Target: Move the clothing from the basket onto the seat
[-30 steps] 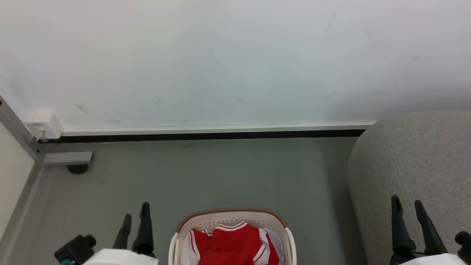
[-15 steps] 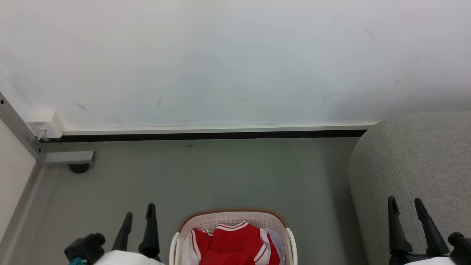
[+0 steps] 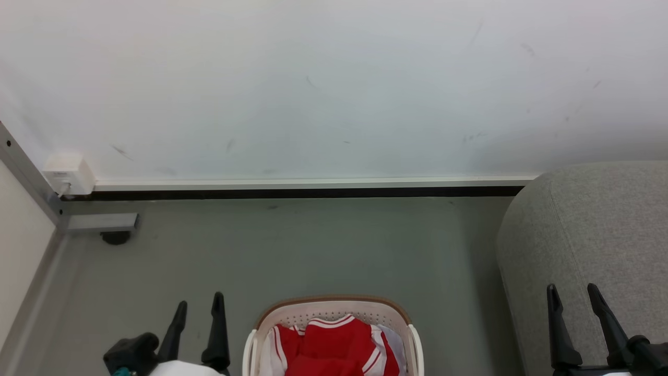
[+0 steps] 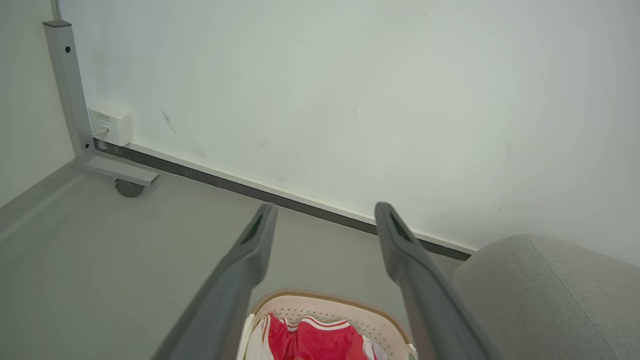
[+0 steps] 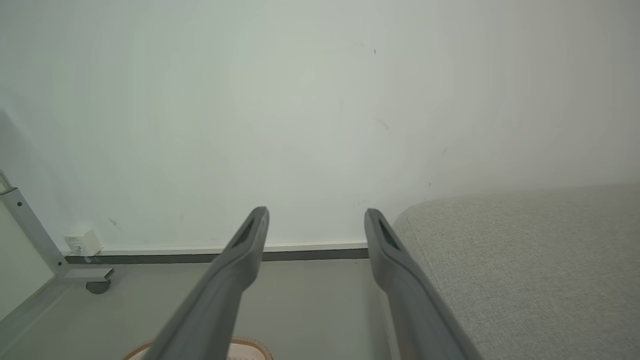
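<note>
The clothing [image 3: 334, 347] lies heaped in the basket [image 3: 334, 302] at the bottom centre of the head view; none is yet on the seat [image 3: 600, 224] at the right edge. Over the last second the left gripper [image 3: 199, 300], fingers apart and empty at lower left, has edged toward the basket; the right gripper [image 3: 571, 287], likewise spread, has turned slightly at lower right; the reach seems barely begun.

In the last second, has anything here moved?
The left tool edged sideways toward the basket; the right tool turned slightly. Both are open and took hold of nothing. The clothing lies in the basket as before, and the seat is unchanged.
</note>
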